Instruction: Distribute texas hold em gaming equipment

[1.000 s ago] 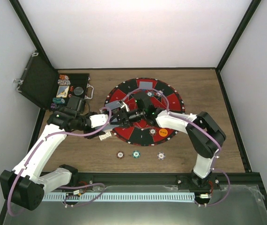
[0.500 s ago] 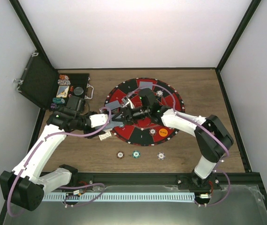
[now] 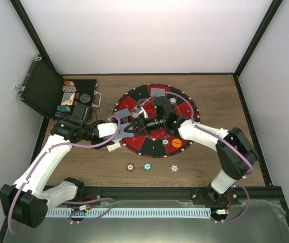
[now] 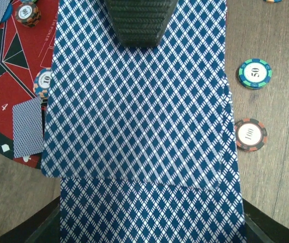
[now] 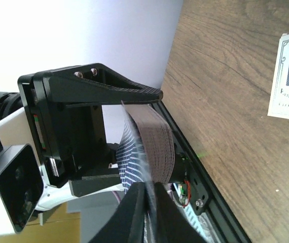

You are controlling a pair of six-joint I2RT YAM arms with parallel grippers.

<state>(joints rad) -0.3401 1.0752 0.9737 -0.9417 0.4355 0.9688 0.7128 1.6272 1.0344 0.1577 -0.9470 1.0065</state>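
Card deck (image 4: 149, 217), poker mat's (image 3: 185, 109) 9 o'clock: likely light, slick (bends); left gripper (image 3: 124, 127) jaws clamp it, right gripper (image 5: 147, 195) jaws pinch top card (image 4: 139, 111) edge.

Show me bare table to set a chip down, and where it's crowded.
Bare wood: between the mat and the right wall; at the front, left of the chip row. Crowded: the mat's left half, where the left pincer holds the cards and the right pincer pinches the top one; by the case.

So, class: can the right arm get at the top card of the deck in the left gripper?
Probably yes: the right gripper is at the deck in the left gripper, fingers pinching the top card by its edge; nothing between them.
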